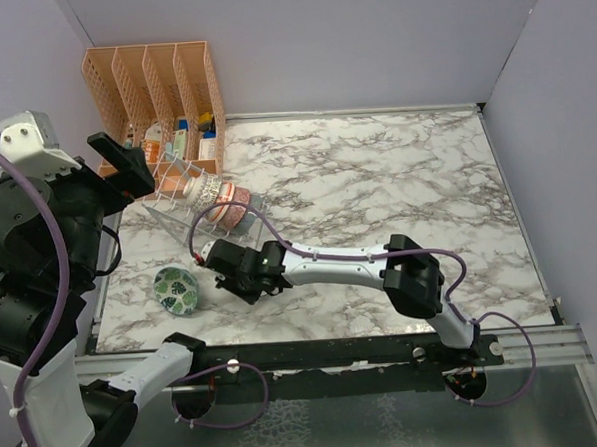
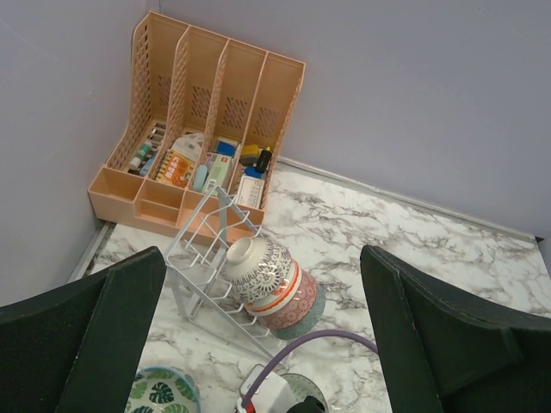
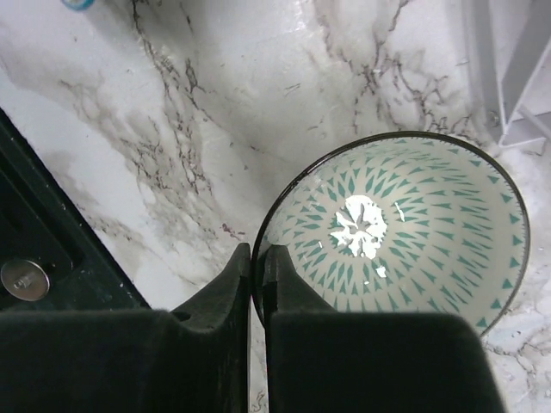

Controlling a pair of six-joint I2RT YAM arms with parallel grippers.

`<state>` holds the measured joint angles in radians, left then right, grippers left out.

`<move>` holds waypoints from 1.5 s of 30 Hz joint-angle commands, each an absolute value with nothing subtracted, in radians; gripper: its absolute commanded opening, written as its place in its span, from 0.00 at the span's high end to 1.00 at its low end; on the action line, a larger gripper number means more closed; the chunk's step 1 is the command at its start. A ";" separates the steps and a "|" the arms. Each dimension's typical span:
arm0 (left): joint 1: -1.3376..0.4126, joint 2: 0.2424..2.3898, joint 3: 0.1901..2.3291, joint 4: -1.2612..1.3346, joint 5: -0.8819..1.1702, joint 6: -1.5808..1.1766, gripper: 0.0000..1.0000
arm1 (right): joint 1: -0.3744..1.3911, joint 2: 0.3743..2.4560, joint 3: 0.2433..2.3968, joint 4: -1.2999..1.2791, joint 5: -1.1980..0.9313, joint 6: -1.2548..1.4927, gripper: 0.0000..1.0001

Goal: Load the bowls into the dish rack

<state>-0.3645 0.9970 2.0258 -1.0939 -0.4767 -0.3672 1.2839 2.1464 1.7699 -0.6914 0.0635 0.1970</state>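
The clear dish rack (image 1: 177,205) stands at the back left, and it also shows in the left wrist view (image 2: 200,274). A nested stack of patterned bowls (image 1: 222,200) lies on its side in the rack: grey-white, orange-banded, pink-red and teal (image 2: 274,284). A bowl with green leaf marks (image 1: 175,290) lies tipped on the table in front of the rack (image 2: 162,394). My right gripper (image 3: 256,251) is shut on the dark rim of a bowl with teal triangles inside (image 3: 396,228), low over the table by the rack (image 1: 223,260). My left gripper (image 1: 125,164) is open and empty, high above the rack (image 2: 258,258).
An orange slotted file organizer (image 1: 156,86) with small items stands in the back left corner, right behind the rack (image 2: 207,129). Grey walls close the left, back and right sides. The right arm's purple cable (image 1: 279,239) loops next to the rack. A dark table edge (image 3: 34,258) lies near the held bowl.
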 commanded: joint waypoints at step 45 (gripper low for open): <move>-0.383 1.046 2.185 -1.103 -0.469 -0.279 0.01 | 0.900 2.176 1.743 0.895 -0.073 1.681 0.99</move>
